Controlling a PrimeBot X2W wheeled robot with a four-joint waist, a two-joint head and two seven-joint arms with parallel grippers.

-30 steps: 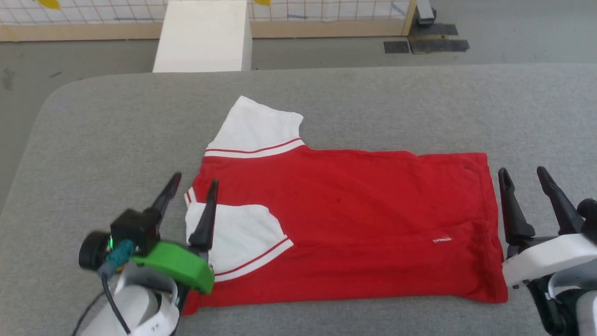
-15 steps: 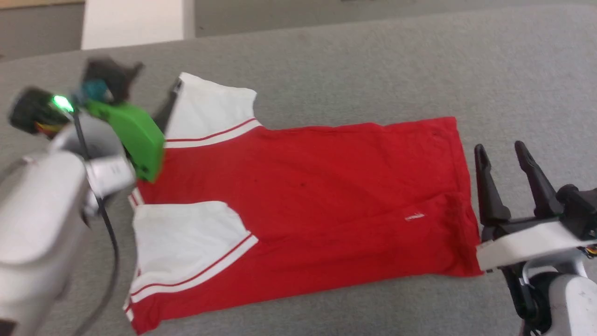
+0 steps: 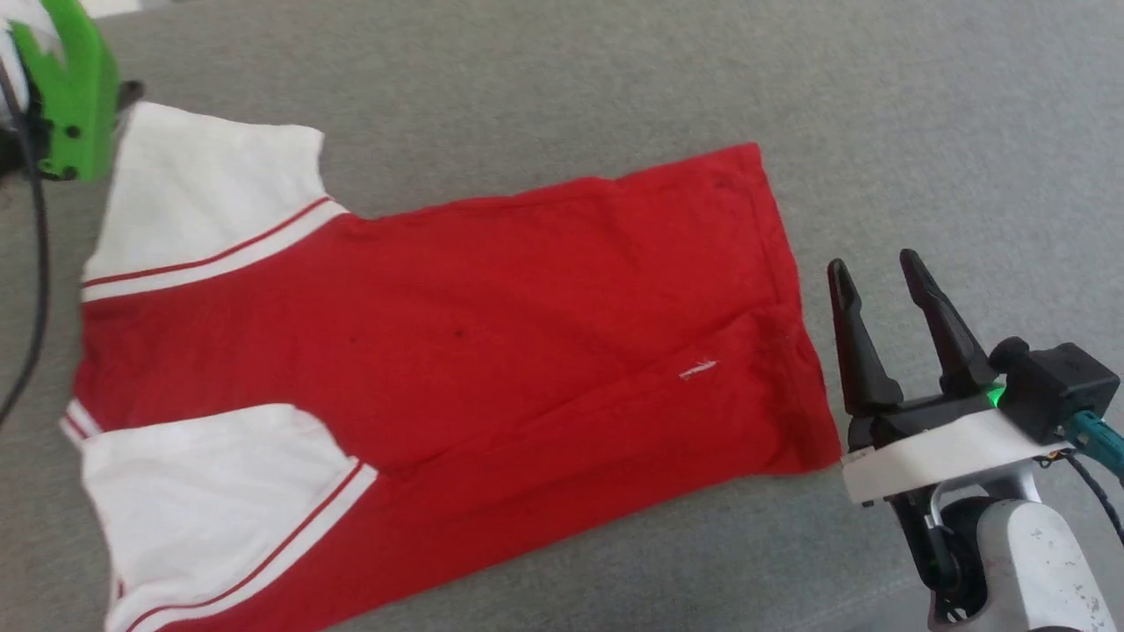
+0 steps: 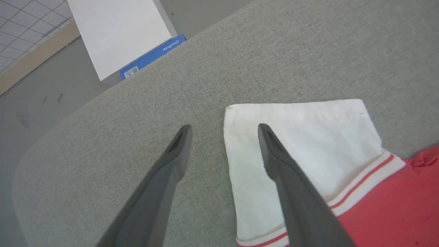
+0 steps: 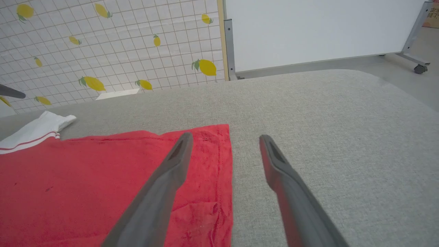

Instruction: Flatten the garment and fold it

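The garment [image 3: 492, 333] is a red shirt with white sleeves lying spread on the grey table [image 3: 878, 105]. Its lower front part is folded over along a diagonal crease, and one white sleeve rests on the red body. In the left wrist view my left gripper [image 4: 223, 127] is open, straddling the outer edge of the far white sleeve [image 4: 308, 137]. Its green mount [image 3: 66, 96] shows at the top left of the head view. My right gripper [image 3: 874, 263] stands open just right of the hem. In the right wrist view it [image 5: 225, 136] straddles the hem edge [image 5: 224, 164].
A white box [image 4: 116, 31] with a blue label stands on the floor beyond the table's rounded far edge. A lemon-patterned tiled wall [image 5: 103, 41] and a white board on wheels [image 5: 308, 27] lie further back. Bare grey table surface stretches right of the hem.
The head camera has tilted down and turned. My left gripper has moved from the near sleeve up to the far sleeve's outer edge. The right gripper stays by the hem, open.
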